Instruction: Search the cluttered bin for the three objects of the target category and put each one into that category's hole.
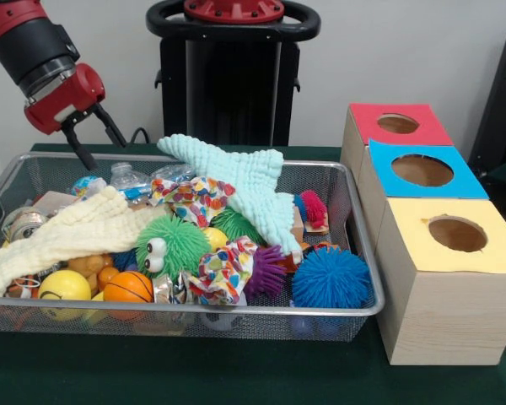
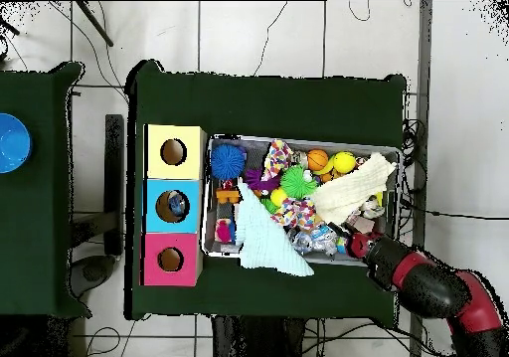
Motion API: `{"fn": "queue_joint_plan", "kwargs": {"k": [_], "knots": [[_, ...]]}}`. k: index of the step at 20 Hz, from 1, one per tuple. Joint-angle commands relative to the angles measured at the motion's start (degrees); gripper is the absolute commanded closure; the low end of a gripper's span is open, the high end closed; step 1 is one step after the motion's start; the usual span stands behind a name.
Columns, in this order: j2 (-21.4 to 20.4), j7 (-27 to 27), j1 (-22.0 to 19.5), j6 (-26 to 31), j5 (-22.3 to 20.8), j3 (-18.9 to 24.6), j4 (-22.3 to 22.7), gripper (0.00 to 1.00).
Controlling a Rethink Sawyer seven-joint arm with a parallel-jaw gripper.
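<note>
Front view shows you the wire bin [image 1: 354, 245] packed so full that the mint cloth [image 1: 236, 181] and cream cloth [image 1: 67, 232] bury much of the pile, leaving the blue spiky ball [image 1: 331, 277] and green googly-eyed ball [image 1: 170, 245] clear, while the gripper [image 1: 95, 139] hangs over the bin's far left corner, fingers spread, holding nothing. Overhead view shows a black fingertip sticking out past the red wrist [image 2: 386, 257], and you can see something lying inside the blue box's hole [image 2: 176, 205].
</note>
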Motion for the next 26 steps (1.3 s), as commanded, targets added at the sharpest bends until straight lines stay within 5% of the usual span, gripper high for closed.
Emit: {"fn": "queue_joint_plan", "kwargs": {"k": [1, 26], "knots": [[3.3, -19.5, 0.3, 4.4, -1.9, -4.1, -8.2, 0.00], [7.8, -24.4, 0.6, 4.6, -1.3, -5.2, -10.8, 0.00]]}}
